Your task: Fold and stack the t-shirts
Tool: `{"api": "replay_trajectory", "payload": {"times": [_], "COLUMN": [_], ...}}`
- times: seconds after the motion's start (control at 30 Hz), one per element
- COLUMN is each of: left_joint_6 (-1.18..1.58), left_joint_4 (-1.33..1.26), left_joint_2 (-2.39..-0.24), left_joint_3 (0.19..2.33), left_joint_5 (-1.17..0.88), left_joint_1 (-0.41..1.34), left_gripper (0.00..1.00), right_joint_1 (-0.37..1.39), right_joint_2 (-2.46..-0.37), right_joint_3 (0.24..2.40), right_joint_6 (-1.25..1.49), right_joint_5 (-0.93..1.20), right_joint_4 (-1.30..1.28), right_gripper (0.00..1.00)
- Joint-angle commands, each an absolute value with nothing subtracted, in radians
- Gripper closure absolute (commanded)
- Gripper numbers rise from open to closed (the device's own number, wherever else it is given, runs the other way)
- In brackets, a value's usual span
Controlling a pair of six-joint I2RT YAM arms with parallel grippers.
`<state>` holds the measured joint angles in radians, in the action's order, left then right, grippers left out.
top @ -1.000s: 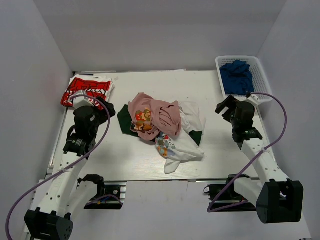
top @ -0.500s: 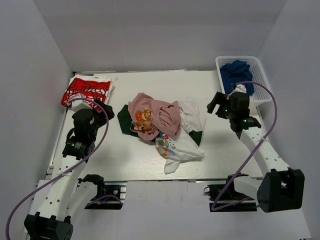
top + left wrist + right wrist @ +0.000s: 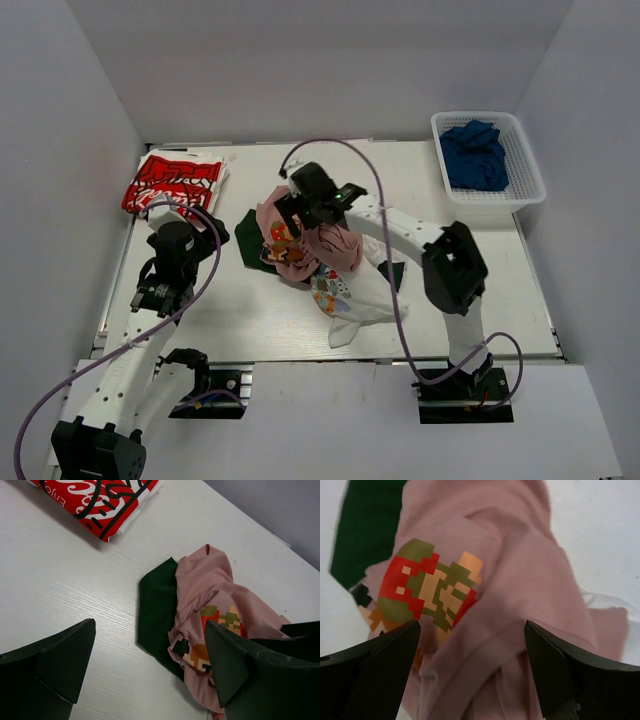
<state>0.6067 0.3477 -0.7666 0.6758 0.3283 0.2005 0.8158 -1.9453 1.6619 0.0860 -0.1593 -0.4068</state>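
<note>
A heap of t-shirts lies mid-table: a pink one with a pixel print (image 3: 325, 238) on top, a dark green one (image 3: 249, 240) under its left edge, and a white printed one (image 3: 368, 292) at the front right. My right gripper (image 3: 297, 208) is open and hangs just above the pink shirt (image 3: 520, 580), fingers either side of a fold, holding nothing. My left gripper (image 3: 200, 226) is open and empty over bare table left of the heap. It looks at the green shirt (image 3: 157, 610) and pink shirt (image 3: 215, 595). A folded red-and-white shirt (image 3: 172, 181) lies at the back left.
A white lattice basket (image 3: 531, 170) at the back right holds a crumpled blue shirt (image 3: 472, 155). The right arm stretches diagonally over the table's right half. The folded red-and-white shirt also shows in the left wrist view (image 3: 100, 502).
My right arm has swung from beside the basket leftward across the table to the heap, and its gripper now hangs over the pink shirt. The left arm has hardly moved.
</note>
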Motion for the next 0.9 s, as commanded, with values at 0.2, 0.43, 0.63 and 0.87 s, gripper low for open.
{"api": "replay_trajectory", "payload": {"times": [0.2,0.43,0.63,0.87], "left_joint_6": [0.594,0.594,0.594,0.583], "left_joint_4": [0.341,0.359,0.359,0.359], "left_joint_2": [-0.767,-0.767,-0.767,-0.767], "left_joint_3": [0.660,0.660,0.660,0.660], "left_joint_5": [0.362,0.396,0.414,0.416], "left_joint_1": [0.204,0.204,0.204,0.204], "left_gripper": [0.00,0.00,0.00,0.00], "right_joint_1": [0.884,0.884,0.795,0.490], "right_joint_2": [-2.190,-2.091,-1.731,-1.677], "right_joint_3": [1.891,1.959,1.784,1.973], "right_joint_6": [-0.048,-0.014,0.133,0.219], "right_joint_5": [-0.247,-0.311,-0.426,-0.434], "right_joint_4": [-0.650,-0.615,-0.277,-0.327], "right_gripper": [0.33,1.00,1.00,1.00]}}
